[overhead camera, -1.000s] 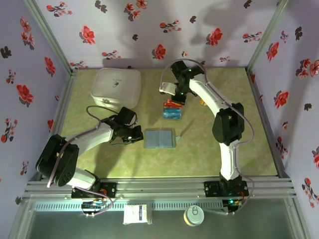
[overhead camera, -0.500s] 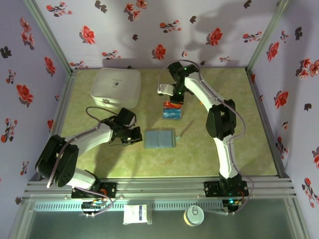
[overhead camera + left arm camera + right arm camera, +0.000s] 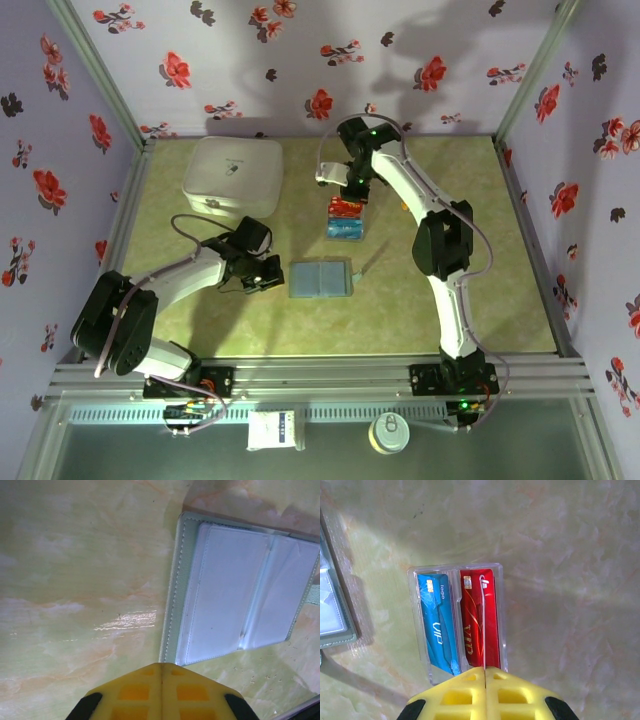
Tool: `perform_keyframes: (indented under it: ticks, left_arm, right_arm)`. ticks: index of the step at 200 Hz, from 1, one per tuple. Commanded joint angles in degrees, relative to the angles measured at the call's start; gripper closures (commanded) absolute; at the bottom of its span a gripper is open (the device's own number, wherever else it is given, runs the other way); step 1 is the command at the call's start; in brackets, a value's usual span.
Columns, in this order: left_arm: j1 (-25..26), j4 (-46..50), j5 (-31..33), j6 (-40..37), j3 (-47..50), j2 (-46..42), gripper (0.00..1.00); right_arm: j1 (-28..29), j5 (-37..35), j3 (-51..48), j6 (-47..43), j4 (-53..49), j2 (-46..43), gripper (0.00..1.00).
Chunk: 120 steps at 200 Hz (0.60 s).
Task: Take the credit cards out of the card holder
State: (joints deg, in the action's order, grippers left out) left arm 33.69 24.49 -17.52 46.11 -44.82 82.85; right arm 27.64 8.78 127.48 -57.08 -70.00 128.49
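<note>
Now against earlier: the right arm's elbow has swung leftward and the right gripper (image 3: 484, 672) has edged toward the far wall over the last second; left arm, cards and holder lie as they did.
Cards: blue card (image 3: 436, 625) and red card (image 3: 480, 617) sit side by side in a clear tray (image 3: 455, 569) on the table (image 3: 520, 300); they are on the far side of the holder (image 3: 321, 279), near it but apart.
Card axis: long sides parallel; from above they run left to right, red on the far side; in the right wrist view the chip ends point away from the fingers.
Holder: lies open and flat near the table's middle; two panels side by side, long axis left to right, tab (image 3: 314, 594) on its right edge.
Right gripper: yellow pads pressed together, a thin card, seen edge-on, between them; in its own view it overlaps the red card's near end.
Left gripper (image 3: 161, 667): pads together, nothing held; just beside the holder's left edge, contact unclear.
</note>
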Motion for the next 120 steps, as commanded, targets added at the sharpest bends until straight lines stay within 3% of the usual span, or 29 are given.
perform_keyframes:
  ticks: [1, 40, 77, 120]
  left_arm:
    - [-0.57, 1.7, 0.67, -0.62, -0.77, 0.28, 0.96]
    - [-0.62, 1.72, 0.68, -0.49, -0.47, 0.47, 0.96]
    - [-0.74, 1.53, 0.57, -0.38, -1.03, 1.21, 0.96]
    - [-0.73, 0.95, -0.06, -0.84, -2.3, 2.83, 0.96]
  right_arm:
    - [-0.48, 0.34, 1.76, -1.46, -1.26, 1.94, 1.0]
    - [-0.46, 0.8, 1.64, -1.23, -1.63, 3.69, 1.0]
    - [-0.61, -2.12, 1.48, 1.13, 0.63, 3.79, 0.86]
    - [-0.75, -1.68, -1.76, 5.85, 5.09, -0.64, 0.82]
